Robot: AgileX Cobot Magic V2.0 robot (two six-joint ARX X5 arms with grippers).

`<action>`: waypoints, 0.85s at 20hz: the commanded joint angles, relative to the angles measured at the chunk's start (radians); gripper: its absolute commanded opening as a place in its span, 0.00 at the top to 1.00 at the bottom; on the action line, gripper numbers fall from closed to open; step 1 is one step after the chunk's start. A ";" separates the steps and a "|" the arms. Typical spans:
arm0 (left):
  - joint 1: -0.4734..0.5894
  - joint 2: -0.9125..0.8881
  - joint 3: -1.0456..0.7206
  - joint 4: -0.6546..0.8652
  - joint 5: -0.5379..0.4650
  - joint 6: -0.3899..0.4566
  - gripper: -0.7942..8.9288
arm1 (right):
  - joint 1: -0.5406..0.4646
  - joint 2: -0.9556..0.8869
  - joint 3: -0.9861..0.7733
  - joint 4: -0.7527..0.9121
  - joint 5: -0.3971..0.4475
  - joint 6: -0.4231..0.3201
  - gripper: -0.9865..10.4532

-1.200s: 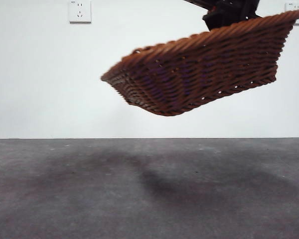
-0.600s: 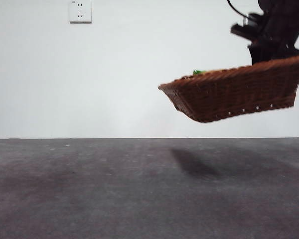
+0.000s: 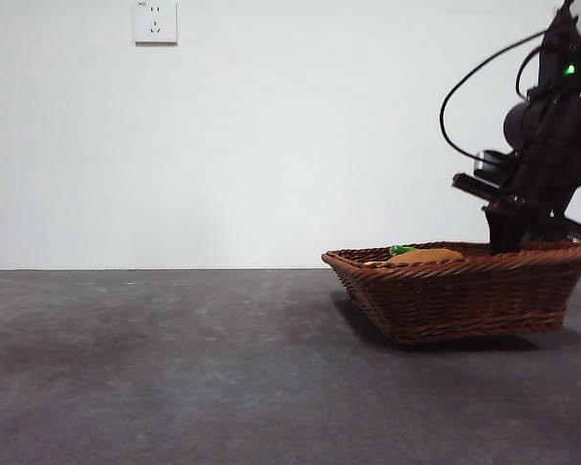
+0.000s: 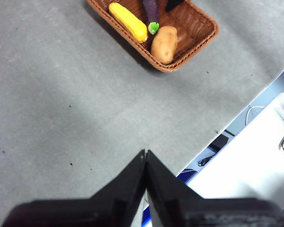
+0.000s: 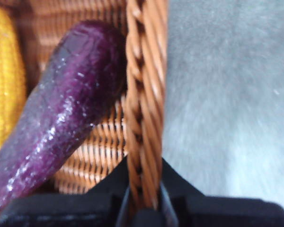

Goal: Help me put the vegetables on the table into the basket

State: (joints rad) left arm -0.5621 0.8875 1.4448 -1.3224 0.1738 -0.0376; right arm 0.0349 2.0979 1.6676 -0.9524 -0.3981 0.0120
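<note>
The brown woven wicker basket [image 3: 465,295] sat on the grey bench [image 3: 174,368], holding the yellow corn cob [image 4: 128,21], purple eggplant [image 5: 57,113] and brown potato [image 4: 164,44]. The right hand [image 5: 143,201] clamped its braided rim; the left hand [image 4: 145,156] hung closed, empty.

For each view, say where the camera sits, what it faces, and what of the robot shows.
Front: low at table height, facing the wall; basket at right, right gripper on its rim.
Left wrist: high above the table, looking down; left gripper shut. Shares basket, corn, eggplant, potato.
Right wrist: at the rim; jaws clamp it.
</note>
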 commanded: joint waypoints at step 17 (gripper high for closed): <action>0.001 0.016 -0.004 0.005 0.000 -0.002 0.93 | 0.012 -0.503 0.002 -0.175 0.246 0.021 0.48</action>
State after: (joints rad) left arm -0.5621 0.9058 1.4448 -1.3224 0.1734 -0.0372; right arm 0.0418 1.6070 1.6695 -1.1301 -0.1562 0.0277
